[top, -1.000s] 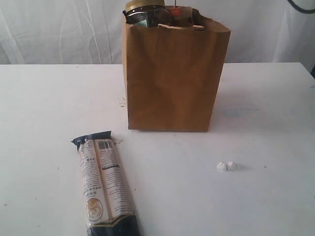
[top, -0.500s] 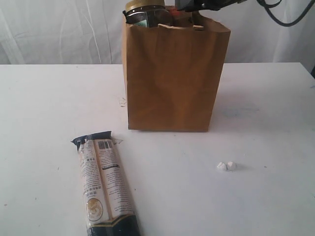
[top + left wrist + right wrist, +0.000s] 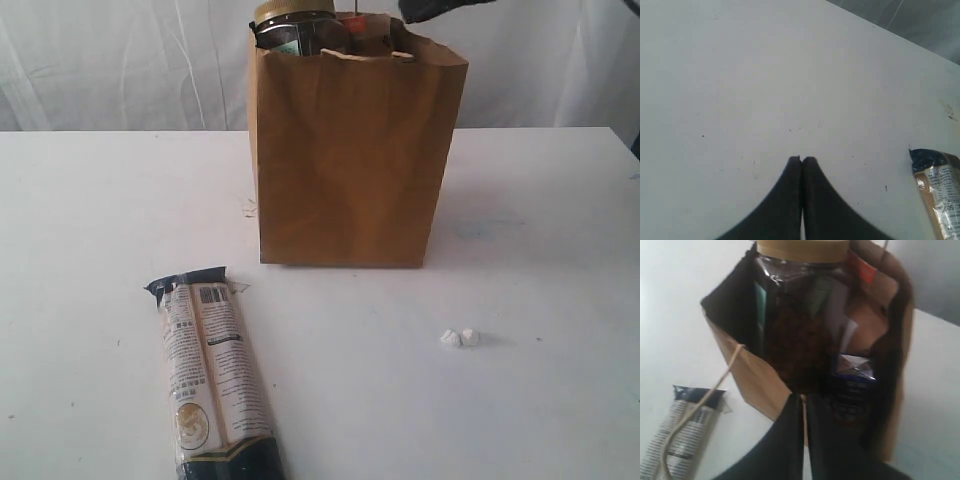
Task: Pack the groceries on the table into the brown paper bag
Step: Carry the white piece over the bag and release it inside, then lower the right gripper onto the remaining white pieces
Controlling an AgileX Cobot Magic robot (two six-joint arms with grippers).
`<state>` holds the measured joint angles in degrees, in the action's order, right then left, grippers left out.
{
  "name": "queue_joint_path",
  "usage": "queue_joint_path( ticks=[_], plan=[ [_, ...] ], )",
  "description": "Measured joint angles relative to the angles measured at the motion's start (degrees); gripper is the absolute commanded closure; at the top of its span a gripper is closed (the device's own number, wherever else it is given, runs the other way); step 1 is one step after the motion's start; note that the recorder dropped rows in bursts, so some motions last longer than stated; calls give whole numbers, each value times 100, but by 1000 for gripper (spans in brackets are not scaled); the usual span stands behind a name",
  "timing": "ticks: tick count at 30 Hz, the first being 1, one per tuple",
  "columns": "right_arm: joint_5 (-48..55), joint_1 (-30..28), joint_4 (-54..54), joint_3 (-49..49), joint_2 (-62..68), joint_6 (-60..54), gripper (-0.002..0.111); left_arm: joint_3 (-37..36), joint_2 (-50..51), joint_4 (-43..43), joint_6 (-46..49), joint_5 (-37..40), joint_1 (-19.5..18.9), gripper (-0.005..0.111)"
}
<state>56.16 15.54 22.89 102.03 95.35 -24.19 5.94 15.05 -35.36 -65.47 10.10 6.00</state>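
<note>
Black, pressed together and empty, the right hand (image 3: 802, 396) hovers above the brown paper bag (image 3: 752, 379). Farther off, near the equally closed left hand (image 3: 801, 159), the long cream-black packet (image 3: 213, 380) lies on the desk (image 3: 540, 400), apparently last to lift.

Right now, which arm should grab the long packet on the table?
Left, probably. The left end effector hangs over the table near the packet; the right end effector is up above the bag.
</note>
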Motion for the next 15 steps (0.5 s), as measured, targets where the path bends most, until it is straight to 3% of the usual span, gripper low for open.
queue_joint_path(
  ticks=[8,15],
  plan=[
    [-640,0,-739,-987,-1174,339,108,0,0,0,0,0,0,107],
    [-1983,0,-1448,-2860,-2548,601,108,0,0,0,0,0,0,107]
  ],
)
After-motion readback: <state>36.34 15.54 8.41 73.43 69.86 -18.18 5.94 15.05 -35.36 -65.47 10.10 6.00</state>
